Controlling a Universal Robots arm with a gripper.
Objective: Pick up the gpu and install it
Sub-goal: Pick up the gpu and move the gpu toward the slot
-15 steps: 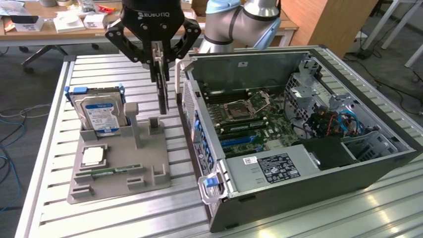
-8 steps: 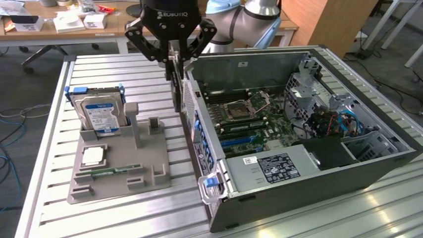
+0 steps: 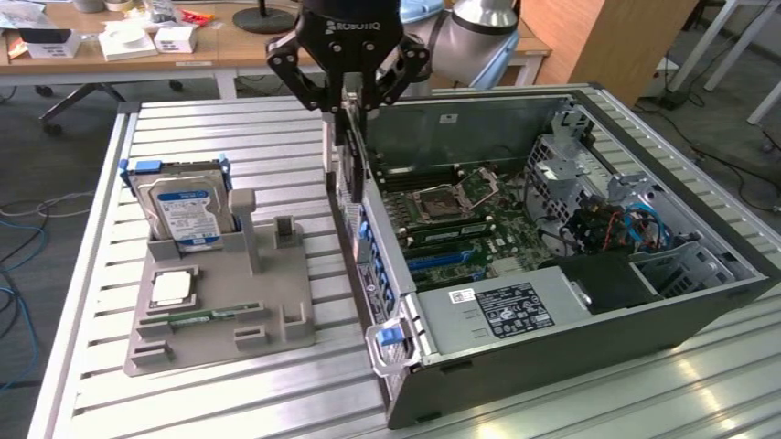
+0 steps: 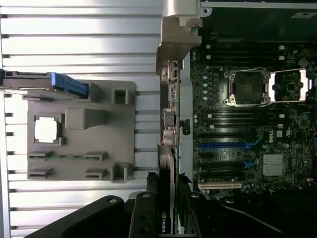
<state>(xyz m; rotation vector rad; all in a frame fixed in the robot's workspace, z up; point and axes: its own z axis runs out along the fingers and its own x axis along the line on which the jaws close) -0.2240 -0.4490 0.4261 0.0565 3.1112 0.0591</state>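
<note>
In the exterior view, a slatted metal table (image 3: 244, 128) is carrying a grey tray (image 3: 219, 315) and an open computer case (image 3: 586, 302), with office desks (image 3: 110, 64) standing behind. The gripper (image 3: 349, 99) is clamping the gpu (image 3: 351, 155), which is hanging edge-on over the case wall nearest the tray.

In the wrist view, the gpu (image 4: 166, 173) is sitting between the gripper (image 4: 167, 218) fingers above that wall, and the motherboard (image 4: 247, 124) is lying uncovered beside it.

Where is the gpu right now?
In the exterior view the gpu hangs upright in the gripper, over the wall of the computer case on that view's left, nearest the grey tray.
</note>
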